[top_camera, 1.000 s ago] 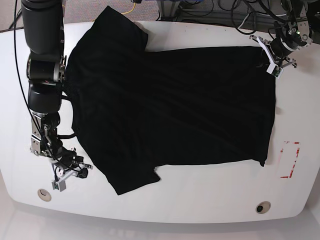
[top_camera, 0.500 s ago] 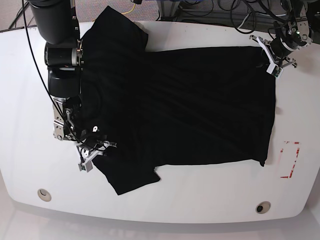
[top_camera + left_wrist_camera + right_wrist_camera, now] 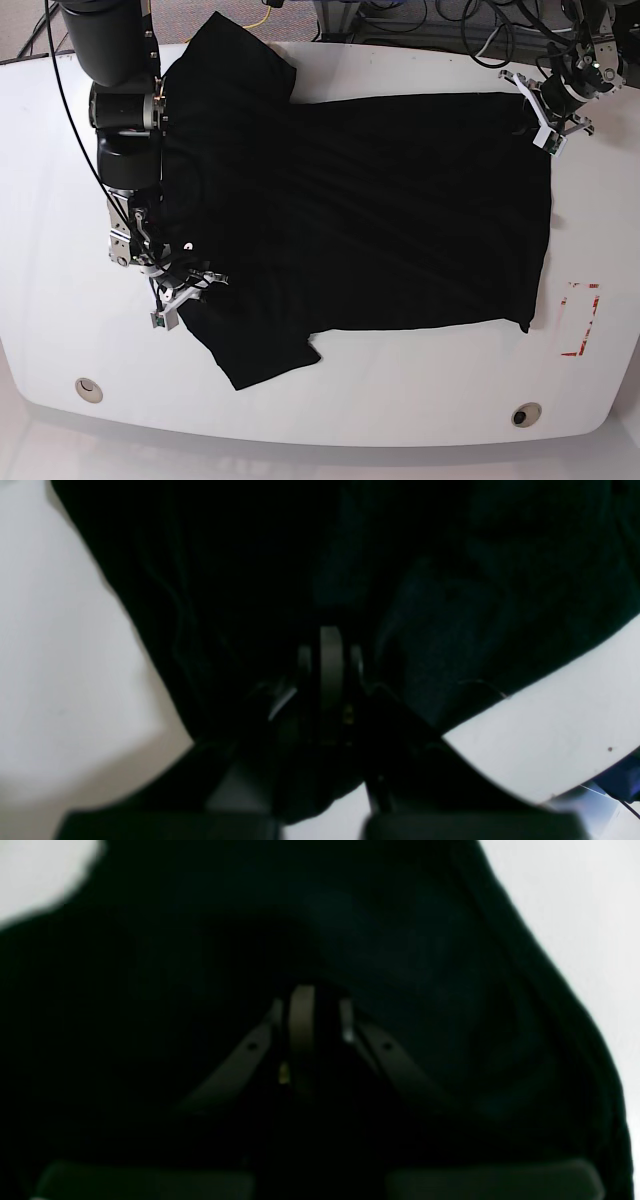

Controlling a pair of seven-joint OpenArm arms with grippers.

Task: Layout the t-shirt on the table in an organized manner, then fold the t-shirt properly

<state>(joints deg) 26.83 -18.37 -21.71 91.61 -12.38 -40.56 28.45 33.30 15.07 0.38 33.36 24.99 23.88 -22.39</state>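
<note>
The black t-shirt [image 3: 350,210] lies spread flat on the white table [image 3: 400,400], neck toward the left, with one sleeve at the top left and one at the bottom left. My right gripper [image 3: 183,298] is at the shirt's left edge, just above the lower sleeve. In the right wrist view its fingers [image 3: 302,1015] stand together over dark cloth [image 3: 425,965]; I cannot tell whether any cloth is pinched. My left gripper [image 3: 545,135] sits at the hem's far right corner. In the left wrist view its fingers [image 3: 330,655] are shut, with cloth [image 3: 450,605] around the tips.
A red tape rectangle [image 3: 581,320] marks the table's right side. Two round grommet holes [image 3: 88,388] [image 3: 525,413] lie near the front edge. Cables [image 3: 440,20] run behind the table's back edge.
My right arm has swung from the bare table at the front left up and right onto the shirt's left edge, then settled slightly lower. The left arm has not moved.
</note>
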